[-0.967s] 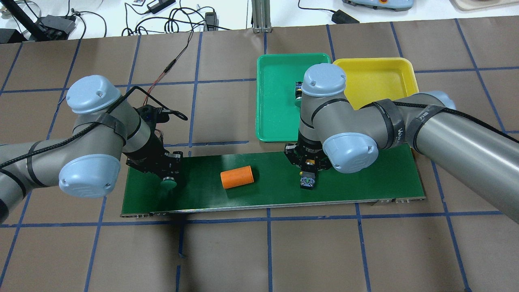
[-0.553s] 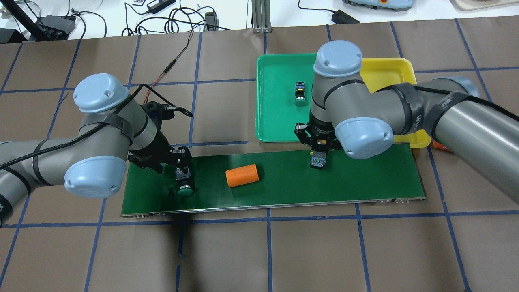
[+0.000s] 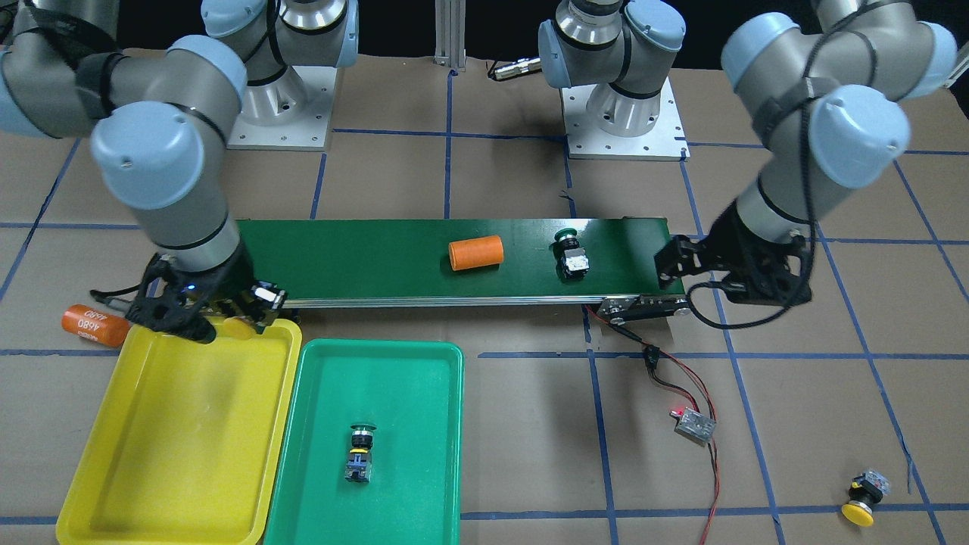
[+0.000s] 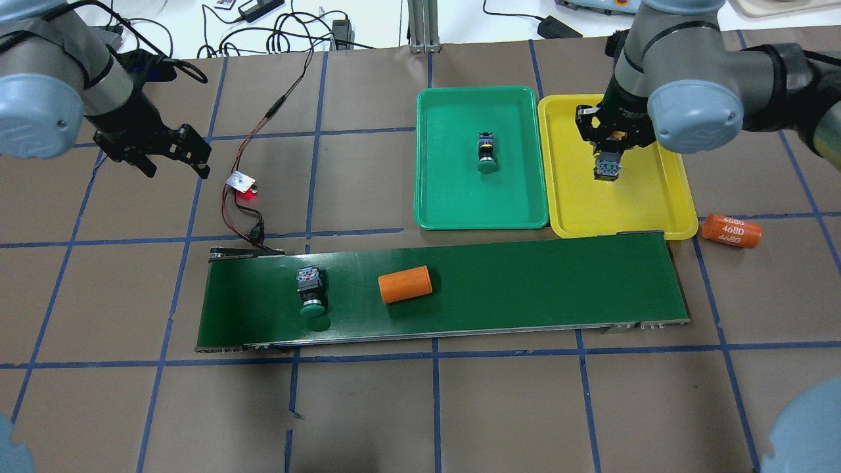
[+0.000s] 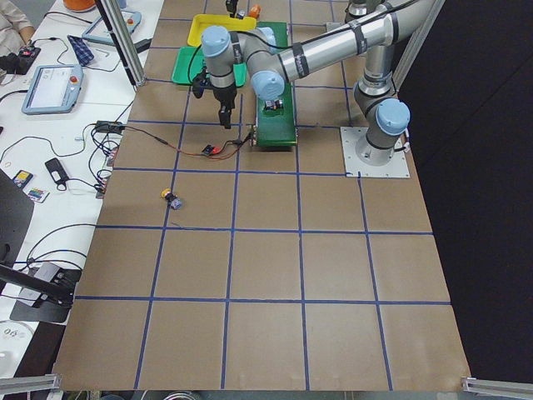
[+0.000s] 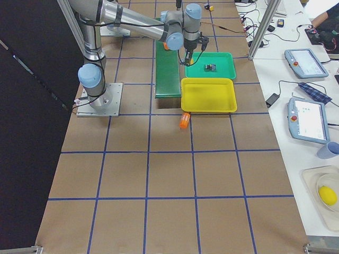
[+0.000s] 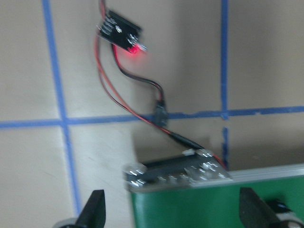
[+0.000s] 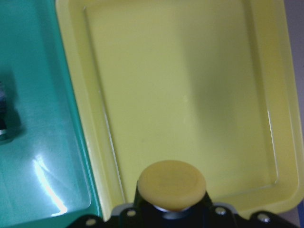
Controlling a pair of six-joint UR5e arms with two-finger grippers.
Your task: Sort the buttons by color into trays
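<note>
My right gripper (image 4: 609, 156) is shut on a yellow-capped button (image 4: 608, 171) and holds it over the near end of the yellow tray (image 4: 657, 207); the right wrist view shows the cap (image 8: 172, 184) above the tray floor. A green-capped button (image 4: 486, 152) lies in the green tray (image 4: 447, 197). Another green-capped button (image 4: 310, 292) lies on the conveyor belt (image 4: 539, 282) at its left end. A second yellow-capped button (image 3: 863, 499) lies on the table far from the trays. My left gripper (image 4: 175, 164) is open and empty, off the belt near the wiring.
An orange cylinder (image 4: 405, 284) lies on the belt right of the green button. Another orange cylinder marked 4680 (image 4: 731, 230) lies on the table beside the yellow tray. A small circuit board with a red light (image 4: 240, 182) and its wires run to the belt's left end.
My left gripper let go of the green button on the belt and moved away to the far left. My right gripper carried the yellow button from the belt to over the yellow tray.
</note>
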